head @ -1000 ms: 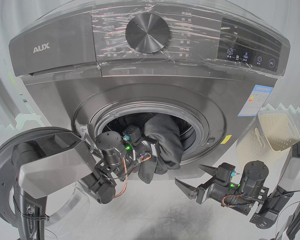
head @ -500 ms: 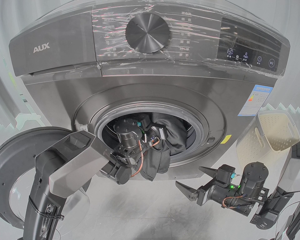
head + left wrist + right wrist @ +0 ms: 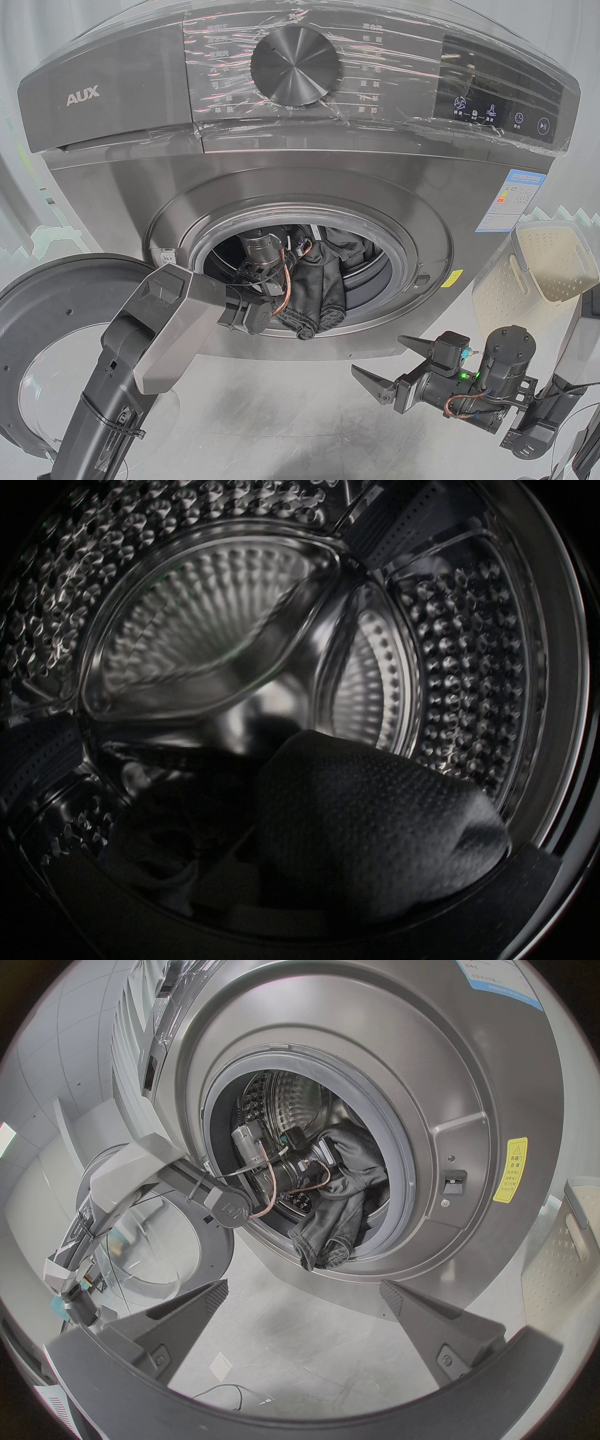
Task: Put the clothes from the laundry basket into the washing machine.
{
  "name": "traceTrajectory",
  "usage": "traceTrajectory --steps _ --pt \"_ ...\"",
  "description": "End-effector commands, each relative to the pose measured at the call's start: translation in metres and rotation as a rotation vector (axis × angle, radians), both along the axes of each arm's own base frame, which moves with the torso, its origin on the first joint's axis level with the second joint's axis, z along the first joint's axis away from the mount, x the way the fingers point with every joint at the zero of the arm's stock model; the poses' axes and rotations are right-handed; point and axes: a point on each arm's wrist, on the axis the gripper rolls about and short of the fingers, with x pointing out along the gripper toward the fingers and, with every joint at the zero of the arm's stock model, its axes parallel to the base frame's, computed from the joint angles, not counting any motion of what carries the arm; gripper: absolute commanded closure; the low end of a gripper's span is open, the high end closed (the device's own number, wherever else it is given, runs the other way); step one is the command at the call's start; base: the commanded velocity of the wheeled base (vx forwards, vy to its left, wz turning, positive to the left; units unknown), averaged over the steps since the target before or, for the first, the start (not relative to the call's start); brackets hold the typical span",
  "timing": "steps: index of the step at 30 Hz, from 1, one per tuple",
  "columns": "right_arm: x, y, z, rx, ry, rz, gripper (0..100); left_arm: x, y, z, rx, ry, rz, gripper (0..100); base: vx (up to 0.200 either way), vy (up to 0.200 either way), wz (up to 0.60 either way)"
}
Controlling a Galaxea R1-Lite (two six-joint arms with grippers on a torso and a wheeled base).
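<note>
My left gripper (image 3: 314, 240) is inside the washing machine's drum opening (image 3: 406, 250), shut on a dark garment (image 3: 315, 294). The cloth bunches around the gripper and its lower end hangs over the door seal. From the left wrist, the garment (image 3: 375, 817) lies in front of the perforated steel drum (image 3: 206, 624). In the right wrist view the left gripper (image 3: 334, 1150) and the hanging garment (image 3: 334, 1222) sit in the round opening. My right gripper (image 3: 377, 354) hovers open and holds nothing, low in front of the machine; its fingers (image 3: 187, 1310) frame the opening.
The round door (image 3: 37, 325) stands swung open on the left. A cream perforated laundry basket (image 3: 544, 269) leans tilted at the right of the machine, beside my right arm. Grey floor lies below the opening.
My left arm has pushed deeper into the drum, carrying the dark garment inward, so less cloth hangs outside. The right gripper has barely moved.
</note>
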Motion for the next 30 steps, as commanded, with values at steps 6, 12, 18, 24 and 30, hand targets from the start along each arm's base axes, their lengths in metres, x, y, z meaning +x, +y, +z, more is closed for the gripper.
traceTrajectory --steps 6,12,18,24,30 --pt "0.000 0.000 -0.001 -0.005 0.005 0.001 0 -0.027 0.019 -0.020 0.072 0.238 0.005 0 0.000 0.000 0.00" --pt "0.000 0.000 -0.001 -0.005 0.005 0.001 0 -0.052 0.020 -0.014 0.113 0.320 -0.063 0 0.000 0.000 0.00" --pt "0.000 0.000 -0.001 -0.004 0.004 0.001 0 -0.064 0.015 -0.035 0.172 0.393 -0.110 0 0.000 0.000 0.00" --pt "0.000 0.001 -0.001 -0.002 0.001 0.001 0 -0.069 0.015 -0.064 0.255 0.446 -0.129 0 0.000 0.000 0.00" --pt "0.000 0.000 0.000 0.000 -0.001 0.001 0 -0.068 0.014 -0.085 0.305 0.470 -0.129 0 0.000 0.000 0.00"
